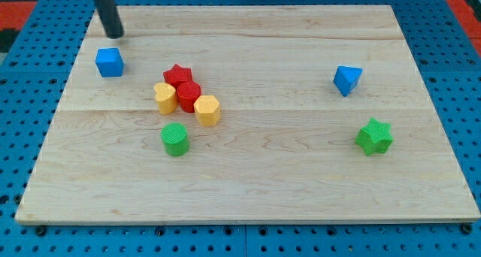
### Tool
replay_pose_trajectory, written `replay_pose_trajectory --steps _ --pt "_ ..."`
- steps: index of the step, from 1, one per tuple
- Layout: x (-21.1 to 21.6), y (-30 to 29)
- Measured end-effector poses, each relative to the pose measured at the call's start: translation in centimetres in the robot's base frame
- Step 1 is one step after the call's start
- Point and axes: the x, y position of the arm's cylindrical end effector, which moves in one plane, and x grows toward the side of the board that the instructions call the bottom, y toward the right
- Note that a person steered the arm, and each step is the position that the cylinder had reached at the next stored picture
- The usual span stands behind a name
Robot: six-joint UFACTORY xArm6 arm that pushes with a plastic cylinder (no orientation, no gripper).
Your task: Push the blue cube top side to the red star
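One blue cube (110,62) sits left of the red star (178,74). My tip (115,36) stands just above the cube, placed to steer it. No gripper exists, so its state can't be told.

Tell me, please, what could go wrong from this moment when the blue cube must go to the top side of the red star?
1. My tip stands above the blue cube, toward the view's top; pushing from there would likely send the cube toward the view's bottom, not right toward the red star.
2. The red star touches a tight cluster: red cylinder, two yellow blocks. An overshoot could scatter it.
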Motion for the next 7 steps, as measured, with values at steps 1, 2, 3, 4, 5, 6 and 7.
replay_pose_trajectory --steps 1,2,3,4,5,6,7 --pt "2.3 -3.8" --pt "5.4 -1.4" --pt "7.7 -1.0" --pt "7.0 2.9" --pt "4.2 8.1" --pt "3.4 10.0" --pt "3.4 10.1"
